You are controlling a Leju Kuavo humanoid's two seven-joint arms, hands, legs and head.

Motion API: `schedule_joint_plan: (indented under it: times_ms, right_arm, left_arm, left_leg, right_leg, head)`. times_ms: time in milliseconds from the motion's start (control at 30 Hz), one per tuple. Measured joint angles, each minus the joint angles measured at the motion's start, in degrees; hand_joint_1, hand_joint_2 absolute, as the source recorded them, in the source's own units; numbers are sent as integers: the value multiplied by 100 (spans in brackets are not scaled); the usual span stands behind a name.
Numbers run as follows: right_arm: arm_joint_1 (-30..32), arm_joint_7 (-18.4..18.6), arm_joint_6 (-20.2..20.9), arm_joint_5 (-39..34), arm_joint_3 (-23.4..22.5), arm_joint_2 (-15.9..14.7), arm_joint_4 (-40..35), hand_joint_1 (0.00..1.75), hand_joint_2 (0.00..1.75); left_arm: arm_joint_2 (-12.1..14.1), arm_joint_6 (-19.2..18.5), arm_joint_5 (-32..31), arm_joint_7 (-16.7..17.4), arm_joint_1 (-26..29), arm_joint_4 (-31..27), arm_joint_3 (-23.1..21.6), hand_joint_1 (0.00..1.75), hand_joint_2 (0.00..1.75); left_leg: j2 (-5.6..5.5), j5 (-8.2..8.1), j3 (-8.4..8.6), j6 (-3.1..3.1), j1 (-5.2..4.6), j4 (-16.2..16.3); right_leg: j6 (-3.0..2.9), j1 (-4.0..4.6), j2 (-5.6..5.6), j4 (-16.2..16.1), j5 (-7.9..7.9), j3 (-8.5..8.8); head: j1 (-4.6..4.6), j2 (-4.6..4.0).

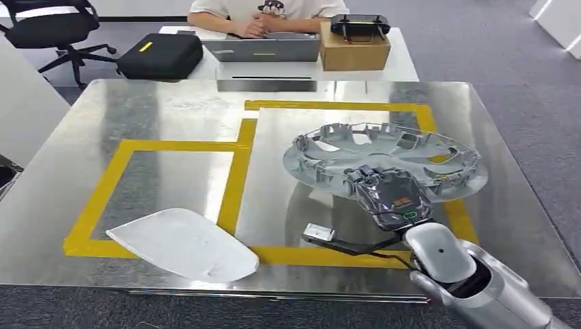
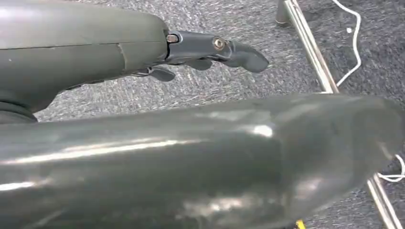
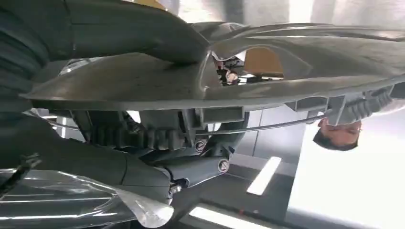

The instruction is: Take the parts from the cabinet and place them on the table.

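Right hand [image 1: 390, 199] gripped the near rim of the hubcap [image 1: 387, 159], fingers over the edge at about 6 o'clock of the disc; the right wrist view showed the thumb [image 3: 138, 36] on one face and the darker fingers [image 3: 191, 167] closed under the rim [image 3: 267, 98]. The hubcap, a grey round part with spokes and clips, sat over the right-hand taped square on the table [image 1: 171, 103], slightly tilted; whether it touched the steel I could not tell. Its right side overlapped the yellow tape [image 1: 236, 171] at about 3 o'clock of that square.

At 8 o'clock from the hubcap, well apart, a white panel [image 1: 185, 243] lay across the near corner of the left taped square, covering part of the tape and reaching the table's near edge. Between the two parts ran the tape strip dividing the squares.

Beyond the table at 12 o'clock a person [image 1: 264, 14] sat at a desk with a laptop [image 1: 264, 48]. A black case [image 1: 161, 55] stood at 11 o'clock, a cardboard box [image 1: 353, 51] with a black controller [image 1: 360, 26] on it at 1 o'clock, and an office chair [image 1: 51, 27] at 10 o'clock.

Left hand [image 2: 210, 50] hung over grey carpet [image 2: 229, 86], fingers apart and holding nothing, near a metal table leg [image 2: 310, 52] and a white cable [image 2: 353, 43].
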Motion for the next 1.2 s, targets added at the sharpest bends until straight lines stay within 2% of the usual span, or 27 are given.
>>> schedule_joint_plan:
  times_ms: [167,333,433,467,633,667,1200]
  right_arm:
    - [23,-140,50,-278,9,0,57,175,175]
    - [22,-195,68,-470,50,15,96,175,175]
    - [22,-197,70,-488,52,20,103,175,175]
    - [22,-197,70,-488,52,20,103,0,0]
    - [3,-225,72,-525,57,48,114,0,0]
    - [2,-232,70,-535,61,52,127,0,0]
    - [4,-264,-35,-571,68,98,142,0,0]
  left_arm:
    - [-55,-345,-428,293,93,-35,220,0,0]
    - [-190,-755,-737,424,211,-46,612,0,0]
    - [-238,-813,-787,437,239,-46,767,0,0]
    - [-256,-822,-787,437,247,-46,807,0,175]
    - [-396,-1251,-1194,532,329,-48,1146,0,175]
    - [-439,-1348,-1300,540,358,-52,1226,0,0]
    - [-1187,-2263,-2411,466,625,-109,2610,0,0]
  left_leg:
    - [0,0,0,0,0,0]
    - [0,0,-2,0,0,0]
    - [0,0,-2,0,0,0]
    - [0,0,-2,0,0,0]
    - [0,0,-1,0,0,0]
    - [0,0,-1,0,0,0]
    - [0,0,1,0,0,0]
  right_leg:
    - [0,0,2,0,0,-1]
    - [0,0,1,0,0,-1]
    - [0,0,0,0,0,0]
    - [0,0,0,0,0,0]
    - [0,0,1,0,0,0]
    - [0,0,1,0,0,0]
    - [0,0,1,0,0,2]
  head:
    - [0,0]
    - [0,0]
    - [0,0]
    - [0,0]
    - [0,0]
    - [2,-2]
    - [2,-2]
